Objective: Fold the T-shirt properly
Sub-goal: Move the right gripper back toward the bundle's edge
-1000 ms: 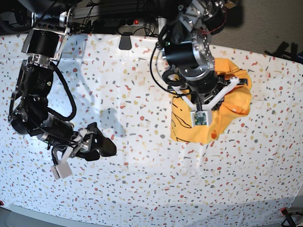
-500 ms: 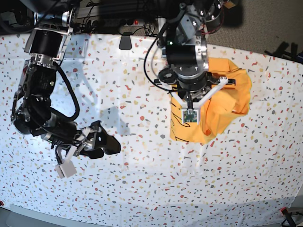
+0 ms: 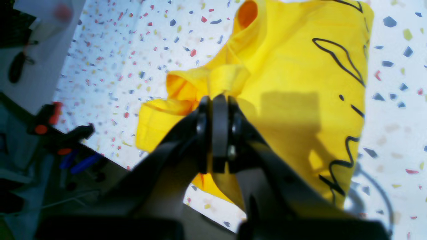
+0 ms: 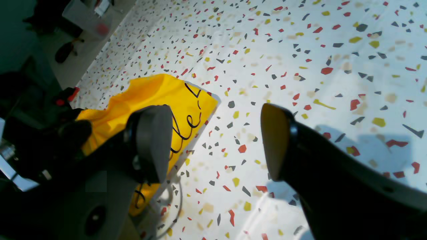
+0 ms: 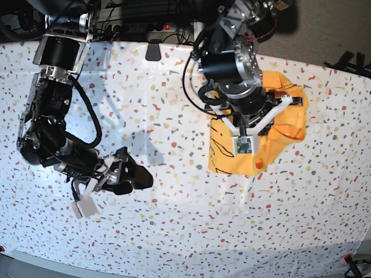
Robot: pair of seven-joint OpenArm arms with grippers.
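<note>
Yellow cloth, the shirt (image 5: 278, 124), lay bunched on the right half of the speckled worktop (image 5: 174, 231), black lettering showing along its left edge. The left claw (image 3: 215, 100) was clenched on a gathered fold of it, the arm above hiding much of the cloth in the base view. The right claw (image 4: 213, 140) hung released over bare worktop at the left, well apart from the shirt. A power strip (image 5: 153, 26) sat beyond the far edge. Since a second earlier, the right claw had shifted slightly rightward; the shirt had barely changed.

yellow T-shirt (image 3: 293, 83) black lettering, speckled tablecloth (image 5: 174, 231)
</note>
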